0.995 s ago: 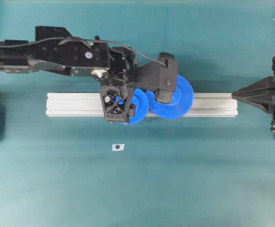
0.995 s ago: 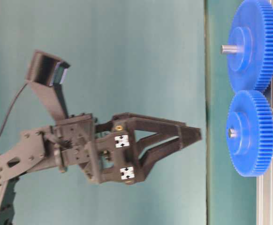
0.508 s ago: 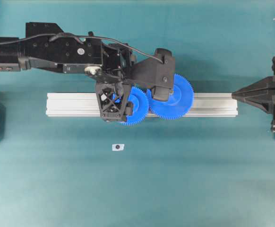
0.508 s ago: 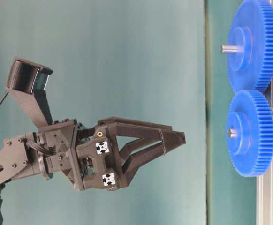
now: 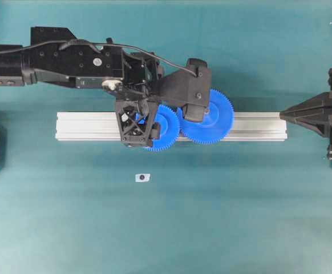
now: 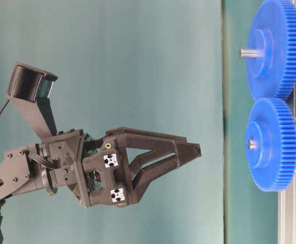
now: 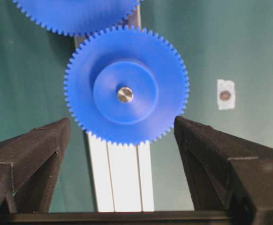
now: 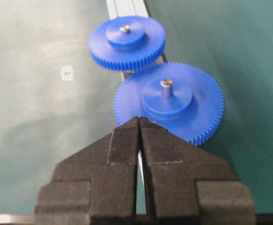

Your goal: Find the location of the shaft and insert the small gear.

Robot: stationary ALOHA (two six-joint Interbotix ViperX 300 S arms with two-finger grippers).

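- Small gear (image 7: 127, 85) sits on the rail (image 7: 122, 176), its pin (image 7: 125, 94) showing in the hub.
- Left gripper (image 7: 122, 140) hangs above it, jaws wide, holding nothing.
- Right gripper (image 8: 140, 123) is closed, empty.

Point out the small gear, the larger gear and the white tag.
small gear (image 7: 127, 84), left wrist view, hub face.
larger gear (image 8: 197, 105), right wrist view, toothed disc.
white tag (image 5: 142, 177), overhead view, centre.

Even bright light; soft shadows, wrist foregrounds blurred.
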